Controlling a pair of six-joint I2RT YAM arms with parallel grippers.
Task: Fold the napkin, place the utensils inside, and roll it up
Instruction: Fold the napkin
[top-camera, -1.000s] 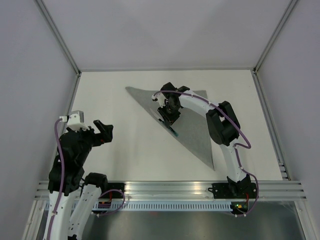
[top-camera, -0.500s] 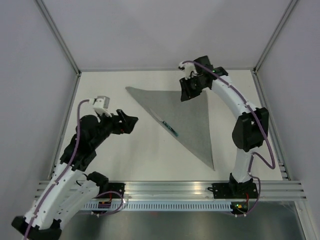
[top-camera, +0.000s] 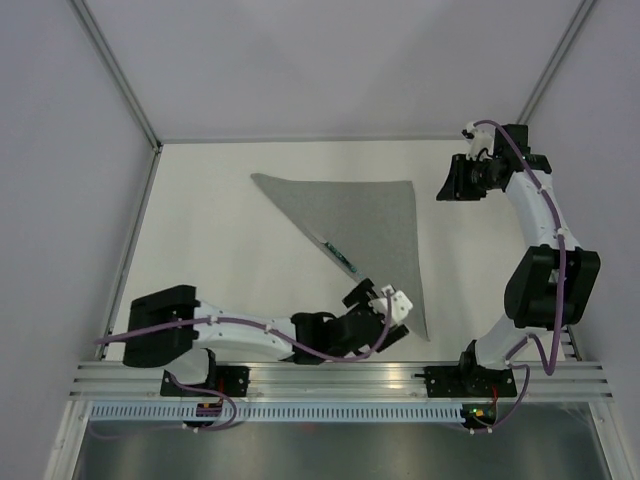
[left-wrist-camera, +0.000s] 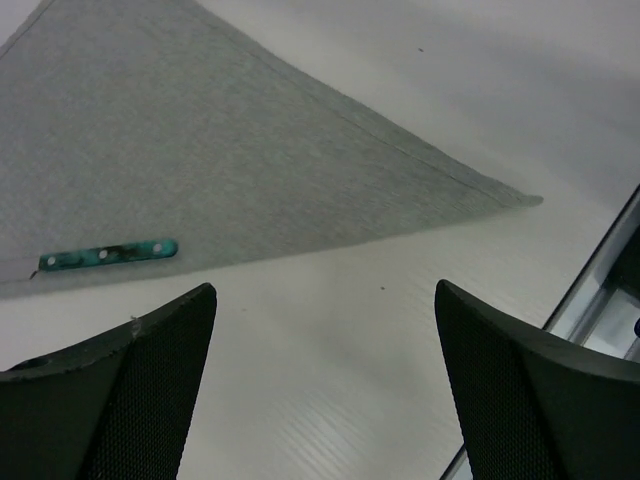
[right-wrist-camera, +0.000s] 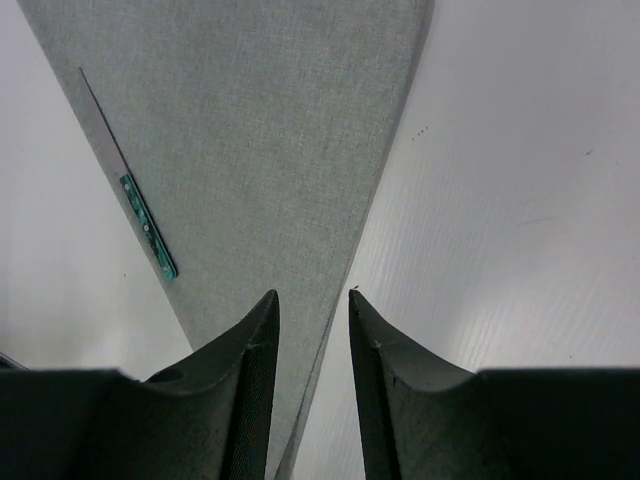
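The grey napkin (top-camera: 375, 225) lies folded into a triangle on the white table. It also shows in the left wrist view (left-wrist-camera: 200, 140) and the right wrist view (right-wrist-camera: 270, 130). One teal-handled utensil (top-camera: 340, 257) lies along its diagonal edge, and shows in both wrist views (left-wrist-camera: 108, 253) (right-wrist-camera: 148, 228). My left gripper (top-camera: 362, 298) is low near the napkin's near corner, its jaws wide open and empty (left-wrist-camera: 322, 290) over bare table. My right gripper (top-camera: 447, 185) is raised beyond the napkin's far right corner, its jaws narrowly open and empty (right-wrist-camera: 308, 297).
A metal rail (top-camera: 340, 375) runs along the near table edge, just on the near side of my left gripper, and shows in the left wrist view (left-wrist-camera: 600, 270). White walls with metal posts (top-camera: 530, 90) enclose the table on three sides.
My left arm swung from the table's left side down to the near edge by the napkin's near corner. My right arm pulled away from the napkin to the far right. Napkin and utensil stayed.
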